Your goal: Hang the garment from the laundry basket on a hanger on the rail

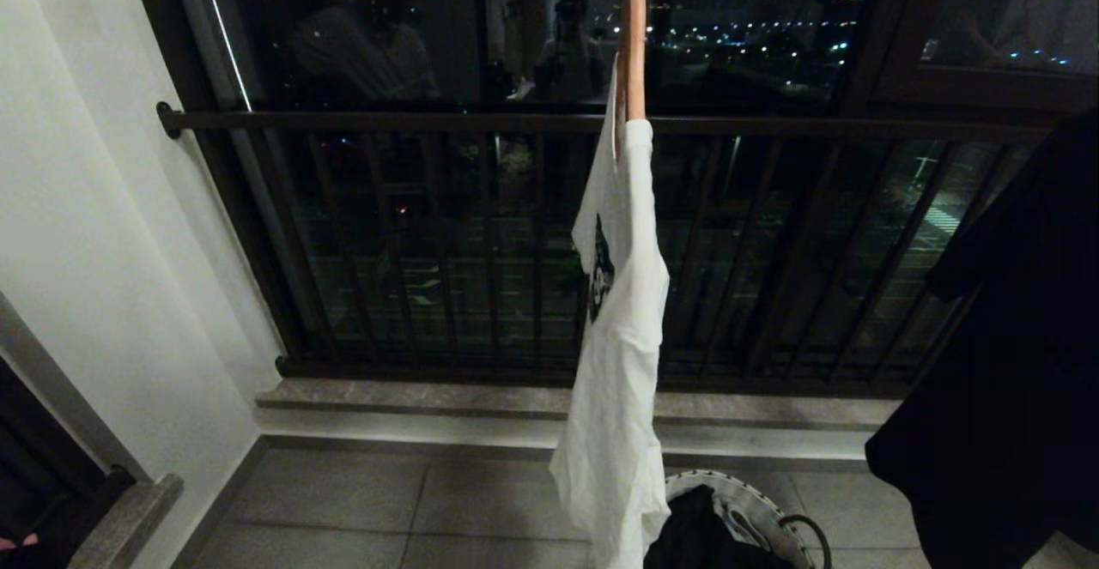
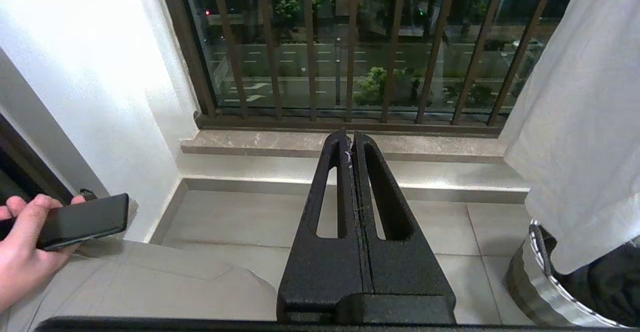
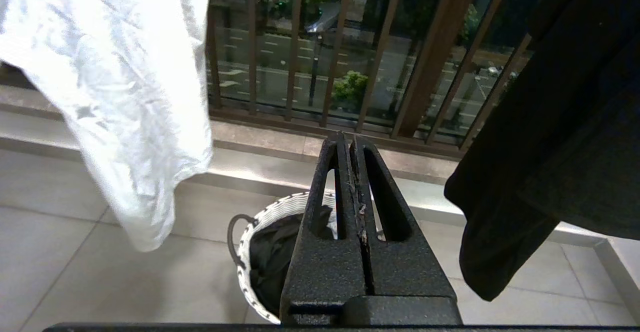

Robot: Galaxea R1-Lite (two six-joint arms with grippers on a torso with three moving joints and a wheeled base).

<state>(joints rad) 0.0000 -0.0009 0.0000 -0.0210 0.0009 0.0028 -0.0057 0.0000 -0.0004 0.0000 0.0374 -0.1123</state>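
The dark brown balcony railing (image 1: 601, 123) crosses the whole scene. A black garment (image 1: 1004, 363) hangs at the right. A white T-shirt (image 1: 618, 337) hangs on a wooden hanger (image 1: 634, 45) in the middle; the rail is not visible. Under its hem stands the laundry basket (image 3: 250, 252), with dark clothes inside. The left gripper (image 2: 352, 139) has its jaws pressed together, holding nothing. The right gripper (image 3: 348, 141) is also closed and empty, above the basket. A person's hand (image 2: 22, 252) holds a phone (image 2: 82, 221).
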